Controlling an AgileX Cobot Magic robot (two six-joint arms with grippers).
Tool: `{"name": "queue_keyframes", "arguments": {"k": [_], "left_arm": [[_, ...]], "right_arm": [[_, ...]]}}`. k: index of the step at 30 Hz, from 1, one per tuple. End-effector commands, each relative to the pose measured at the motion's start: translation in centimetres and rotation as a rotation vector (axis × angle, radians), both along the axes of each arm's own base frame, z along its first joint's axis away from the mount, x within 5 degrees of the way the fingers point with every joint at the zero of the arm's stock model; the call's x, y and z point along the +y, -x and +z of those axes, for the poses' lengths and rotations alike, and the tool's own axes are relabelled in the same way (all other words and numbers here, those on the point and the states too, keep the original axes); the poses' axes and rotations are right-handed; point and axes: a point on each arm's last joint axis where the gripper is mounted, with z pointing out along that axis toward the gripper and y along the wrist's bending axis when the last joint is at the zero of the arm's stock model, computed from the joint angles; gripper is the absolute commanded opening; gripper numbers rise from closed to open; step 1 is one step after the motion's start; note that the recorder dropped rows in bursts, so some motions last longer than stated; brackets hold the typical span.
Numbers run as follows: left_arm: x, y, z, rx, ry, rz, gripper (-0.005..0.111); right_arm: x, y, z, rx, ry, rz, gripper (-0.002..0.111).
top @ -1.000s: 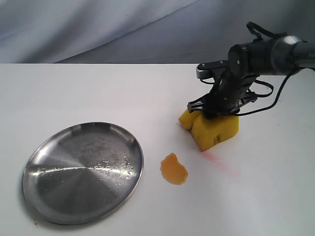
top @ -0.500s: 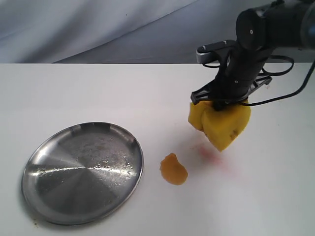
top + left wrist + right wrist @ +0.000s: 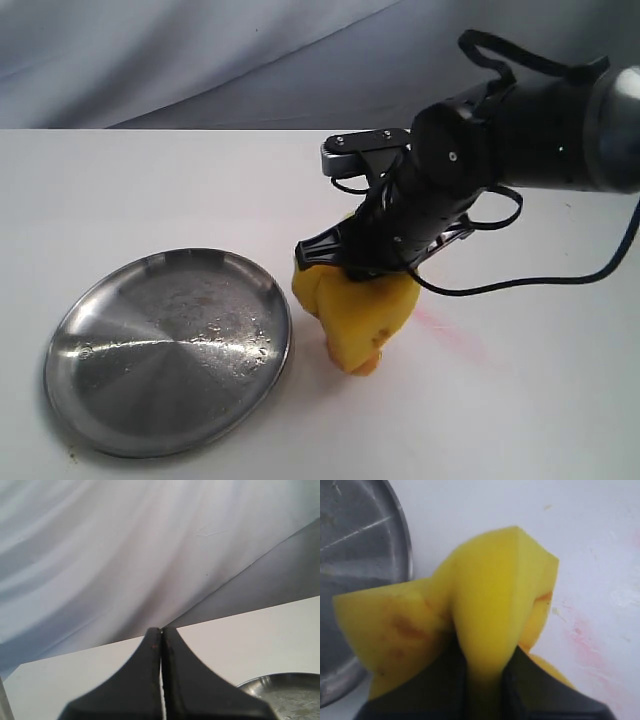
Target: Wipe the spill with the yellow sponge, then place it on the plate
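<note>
Just right of the plate [image 3: 130, 385], the yellow sponge [image 3: 355, 315] hung folded, clamped by the right gripper [image 3: 362, 268], its long axis near upright and its lower corner pointing down onto the spill [image 3: 368, 366]. Half a second before, it hung farther right, clear of the spill. The left gripper [image 3: 161, 652] was squeezed together, empty.

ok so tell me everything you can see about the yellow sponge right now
The yellow sponge is a thick bright foam block, pinched in the middle by the right gripper so it folds into two bulging lobes. Brownish-orange stains mark its faces. It hangs tilted, lower corner down on the spill, which it mostly hides, on the white table just beside the plate, not on it.
</note>
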Motion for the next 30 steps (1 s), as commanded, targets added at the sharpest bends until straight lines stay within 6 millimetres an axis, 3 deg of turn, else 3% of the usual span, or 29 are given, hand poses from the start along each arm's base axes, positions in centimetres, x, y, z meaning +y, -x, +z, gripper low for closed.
{"name": "queue_keyframes", "arguments": {"k": [1,11,19,23,30], "left_arm": [[0.0,0.0,0.2,-0.011,0.017,0.003,0.0],[0.0,0.0,0.2,-0.011,0.017,0.003,0.0],[0.0,0.0,0.2,-0.011,0.017,0.003,0.0],[0.0,0.0,0.2,-0.011,0.017,0.003,0.0],[0.0,0.0,0.2,-0.011,0.017,0.003,0.0]], "right_arm": [[0.7,0.2,-0.9,-0.023,-0.05,-0.041,0.0],[1.4,-0.2,-6.2,0.07,-0.003,-0.116,0.0],[0.0,2.7,-9.3,0.111,0.188,0.008,0.0],[-1.5,3.4,-10.0,0.109,0.321,0.023,0.0],[-3.9,2.7,-8.2,-0.035,0.524,-0.006,0.0]]}}
